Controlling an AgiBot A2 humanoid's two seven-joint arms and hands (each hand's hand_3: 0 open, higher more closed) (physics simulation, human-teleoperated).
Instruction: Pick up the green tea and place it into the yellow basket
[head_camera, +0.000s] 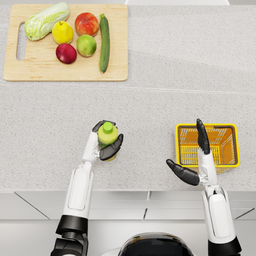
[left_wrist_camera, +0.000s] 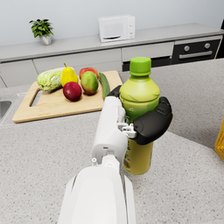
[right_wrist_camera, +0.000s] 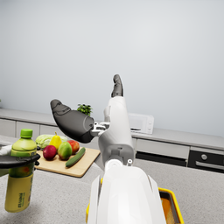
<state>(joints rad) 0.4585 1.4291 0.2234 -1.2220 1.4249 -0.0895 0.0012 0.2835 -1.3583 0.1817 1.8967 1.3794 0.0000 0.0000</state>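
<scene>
Now the left robot hand (head_camera: 103, 142) has its fingers wrapped around the green tea (left_wrist_camera: 139, 114), around the middle of the body, toward the counter's (head_camera: 150, 65) front edge and left of centre. Whether the base touches the counter, I cannot tell. The right robot hand (head_camera: 196, 157) holds nothing, fingers spread, and it hangs over the near left corner of the yellow basket (head_camera: 235, 145), which sits by the front edge on the right. That is the danger, I'd say: a sideways carry runs straight at that idle hand, and a low bottle could clip the basket's rim. A mid-body grip may also let the bottle swing. Between bottle and basket the counter lies bare; the cutting board (head_camera: 30, 70) with its produce sits well apart at the far left corner.
</scene>
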